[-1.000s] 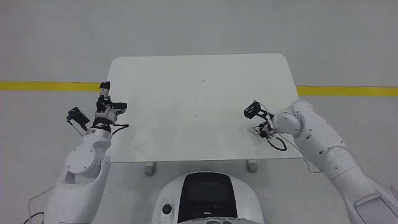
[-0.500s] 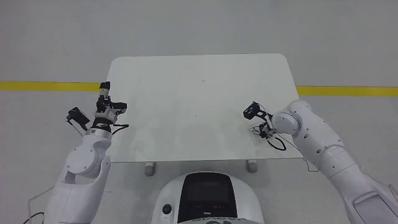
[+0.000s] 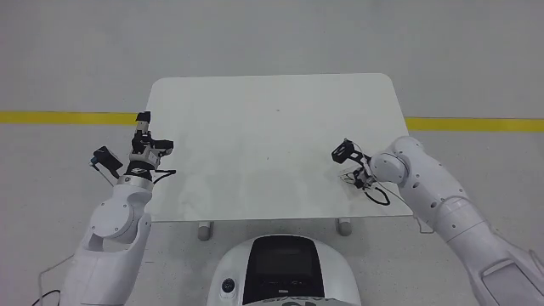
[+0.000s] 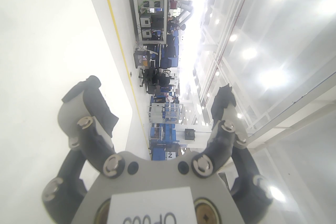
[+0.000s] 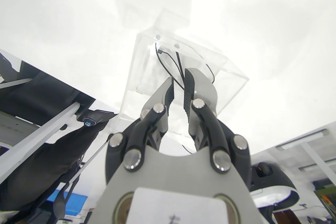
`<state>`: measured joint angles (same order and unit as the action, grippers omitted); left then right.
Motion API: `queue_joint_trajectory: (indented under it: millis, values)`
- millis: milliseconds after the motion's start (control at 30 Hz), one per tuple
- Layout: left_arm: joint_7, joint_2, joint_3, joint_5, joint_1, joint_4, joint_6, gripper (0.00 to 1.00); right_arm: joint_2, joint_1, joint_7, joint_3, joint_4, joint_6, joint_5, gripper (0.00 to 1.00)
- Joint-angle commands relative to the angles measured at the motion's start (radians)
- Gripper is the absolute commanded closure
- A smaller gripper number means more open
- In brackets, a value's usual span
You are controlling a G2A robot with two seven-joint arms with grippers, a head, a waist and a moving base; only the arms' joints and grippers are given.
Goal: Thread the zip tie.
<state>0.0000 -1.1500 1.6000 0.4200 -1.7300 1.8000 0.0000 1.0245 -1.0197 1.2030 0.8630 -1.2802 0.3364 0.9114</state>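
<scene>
The right gripper [image 5: 179, 76] is positioned over the near right part of the table [image 3: 272, 127], close to the near edge. Its fingers are drawn in to a narrow gap. The zip tie [image 5: 179, 63], a thin black strap, runs directly between the two ribbed pads. The pads appear to pinch the strap, although the right wrist view does not show the contact clearly enough to confirm a firm hold. Just beyond the fingertips stands a clear box [image 5: 141, 59], which rests on the table surface. The zip tie leads from the fingertips up to the facing side of this box. Two black strands reach two small dark openings set side by side in that face, and a further curved length of strap lies behind the right-hand finger, against the box wall. Whether the strands pass fully through the openings cannot be determined from this angle. The fingertips are near the box face, and the strap spans the short gap between them. The left gripper [image 4: 157, 86] is positioned at the left edge of the table, roughly midway between its near and far sides, well apart from the box and the zip tie. Its fingers are spread wide with nothing between them. In the top view it points toward the far side of the scene.
</scene>
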Motion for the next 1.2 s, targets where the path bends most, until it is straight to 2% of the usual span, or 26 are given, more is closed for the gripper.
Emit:
queue_joint_trajectory:
  millis: [0,800,1167]
  values:
    - [0.000,0.000,0.000,0.000,0.000,0.000,0.000,0.00,0.001,0.001,-0.004,-0.002,0.002,0.000,0.002,0.88]
    - [0.000,0.000,0.000,0.000,0.000,0.000,0.000,0.00,0.010,0.005,-0.014,-0.015,0.020,0.004,0.026,0.87]
    - [0.000,0.000,0.000,0.000,0.000,0.000,0.000,0.00,0.013,0.012,-0.010,-0.017,0.027,0.004,0.023,0.93]
